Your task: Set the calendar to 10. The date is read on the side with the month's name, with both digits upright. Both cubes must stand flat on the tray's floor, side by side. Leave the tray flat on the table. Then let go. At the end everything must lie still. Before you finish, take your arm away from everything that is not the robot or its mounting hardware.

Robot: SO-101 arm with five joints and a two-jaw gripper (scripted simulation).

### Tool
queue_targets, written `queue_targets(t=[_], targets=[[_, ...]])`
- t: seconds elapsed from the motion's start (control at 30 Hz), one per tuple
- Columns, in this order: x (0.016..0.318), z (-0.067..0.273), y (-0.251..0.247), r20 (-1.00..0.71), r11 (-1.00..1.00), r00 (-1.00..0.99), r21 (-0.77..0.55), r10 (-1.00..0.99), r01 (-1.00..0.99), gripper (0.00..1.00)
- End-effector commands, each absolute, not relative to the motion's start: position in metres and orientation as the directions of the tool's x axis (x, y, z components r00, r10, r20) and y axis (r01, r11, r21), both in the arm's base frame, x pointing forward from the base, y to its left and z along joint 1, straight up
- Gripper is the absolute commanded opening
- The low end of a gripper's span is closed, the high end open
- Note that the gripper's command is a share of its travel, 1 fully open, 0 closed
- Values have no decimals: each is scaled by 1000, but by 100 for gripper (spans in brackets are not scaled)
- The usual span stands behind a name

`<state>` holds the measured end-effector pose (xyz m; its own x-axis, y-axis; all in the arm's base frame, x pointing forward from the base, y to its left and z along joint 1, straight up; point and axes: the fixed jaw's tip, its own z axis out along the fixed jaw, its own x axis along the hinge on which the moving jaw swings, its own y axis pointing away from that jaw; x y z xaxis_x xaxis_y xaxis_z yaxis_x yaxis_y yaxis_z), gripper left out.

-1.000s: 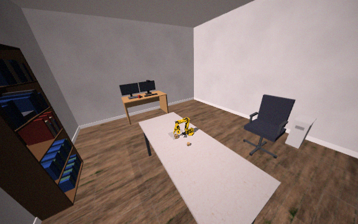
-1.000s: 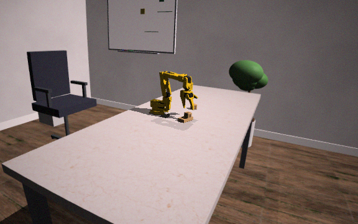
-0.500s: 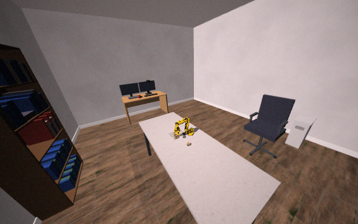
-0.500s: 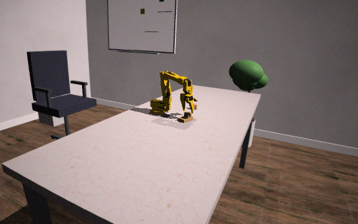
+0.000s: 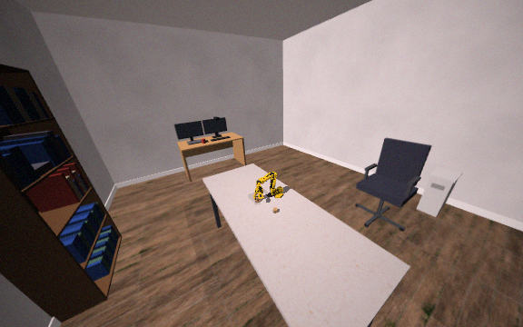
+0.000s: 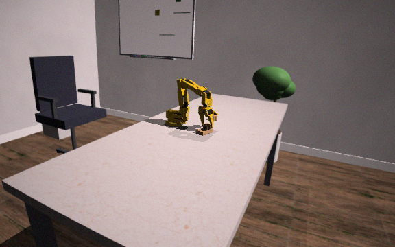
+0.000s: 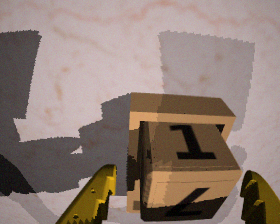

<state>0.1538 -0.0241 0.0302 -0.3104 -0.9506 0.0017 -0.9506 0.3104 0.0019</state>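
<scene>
The small wooden tray (image 6: 201,132) (image 7: 146,103) lies on the table below my gripper (image 5: 258,198) (image 6: 208,125) (image 7: 180,172). One wooden cube (image 7: 158,142) sits in the tray. The wrist view shows a black 1 on one face and a partly shadowed mark like a 7 on the face next to it. My gripper is open, one finger on each side of this cube, with gaps visible in the wrist view. A second cube (image 5: 275,210) (image 6: 215,117) is on the table, away from the tray. The month's name is not readable, and whether the tray cube stands fully flat is unclear.
The arm's base (image 5: 279,193) (image 6: 175,118) stands on the white table (image 5: 316,272) (image 6: 132,178), near its long edge. The arm's shadow falls around the tray. An office chair (image 5: 402,168) (image 6: 57,86) stands on the floor beyond that edge.
</scene>
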Motion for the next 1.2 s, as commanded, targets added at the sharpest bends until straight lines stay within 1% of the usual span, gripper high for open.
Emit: queue_targets(t=[0.0,0.57,0.83,1.17], targets=[[156,30,-25,-3,328,-328,-17,-945,-945,35],[156,29,-25,-3,328,-328,-17,-945,-945,34],[158,29,-26,-3,328,-328,-17,-945,-945,31],[162,29,-27,-3,328,-328,-17,-945,-945,24]])
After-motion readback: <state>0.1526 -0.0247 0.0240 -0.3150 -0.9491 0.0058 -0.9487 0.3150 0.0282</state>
